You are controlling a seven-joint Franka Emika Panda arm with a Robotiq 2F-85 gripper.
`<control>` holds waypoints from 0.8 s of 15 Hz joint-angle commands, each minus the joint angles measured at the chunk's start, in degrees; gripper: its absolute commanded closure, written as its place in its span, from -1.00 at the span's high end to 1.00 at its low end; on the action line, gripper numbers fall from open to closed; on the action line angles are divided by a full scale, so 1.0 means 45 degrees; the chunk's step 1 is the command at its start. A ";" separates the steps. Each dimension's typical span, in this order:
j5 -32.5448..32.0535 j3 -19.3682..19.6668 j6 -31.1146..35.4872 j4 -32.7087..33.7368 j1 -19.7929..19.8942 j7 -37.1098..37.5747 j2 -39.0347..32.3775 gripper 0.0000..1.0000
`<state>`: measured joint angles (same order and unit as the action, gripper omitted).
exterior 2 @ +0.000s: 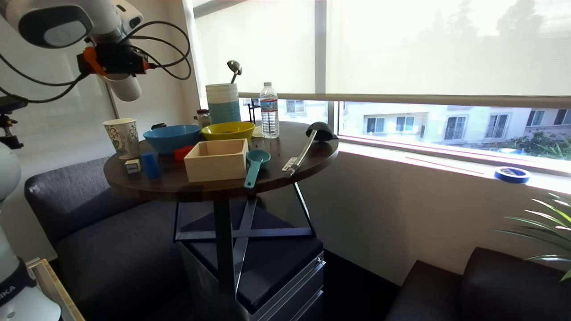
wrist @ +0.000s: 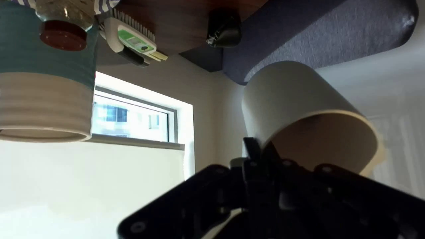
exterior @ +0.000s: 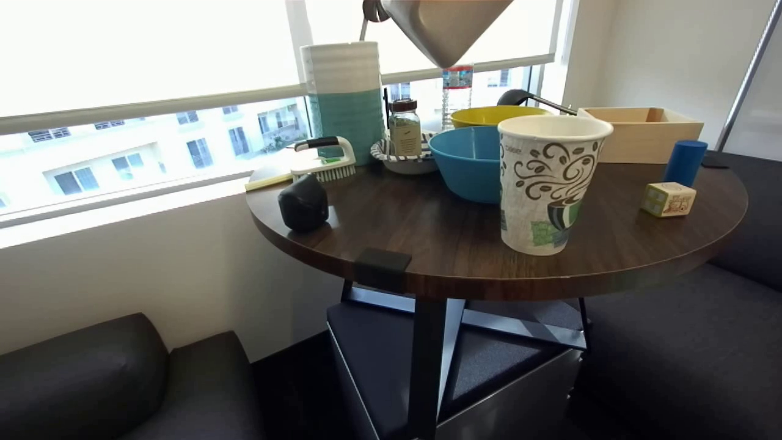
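Greyish-white and plain-sided, the cup (wrist: 289, 93) is held by the end effector (wrist: 262, 150), its fingers pinched together on the cup's wall at the rim. It hangs in the air above the level of the table (exterior: 421, 229), tilted, with its base lower than its mouth. Its mouth shows in the wrist view, but I cannot tell whether anything lies deep inside.

As far as I can judge, the grasp is complete and the cup is fully off the surface. Setting down and release are undone: the fingers are not parted, and the cup touches nothing on the table.

In an exterior view, a swirl-patterned paper cup (exterior: 550, 183) stands upright on the near side, with the blue bowl (exterior: 467, 174) just beyond it to the left. In an exterior view, the open wooden box (exterior 2: 218, 165) stands near, between the blue cylinder (exterior 2: 150, 165) on the left and the turquoise measuring scoop (exterior 2: 254, 169) just to the right. The yellow bowl (exterior 2: 241, 133) sits beyond the box, a water bottle (exterior 2: 270, 113) to its right; farther back stands the two-tone crock (exterior 2: 223, 104) with a ladle (exterior 2: 234, 67) in it.
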<state>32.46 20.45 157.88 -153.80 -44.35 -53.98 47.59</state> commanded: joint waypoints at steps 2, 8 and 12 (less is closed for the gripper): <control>0.0267 0.1588 0.1904 -0.1067 -0.2140 -0.1418 0.1668 -0.98; 0.0033 0.1724 0.1583 -0.0872 -0.2029 -0.1021 0.1351 -0.90; 0.0713 0.3006 0.1876 -0.0872 -0.3191 -0.2123 0.1982 -0.98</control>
<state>32.85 29.48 164.97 -157.72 -54.14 -59.12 53.80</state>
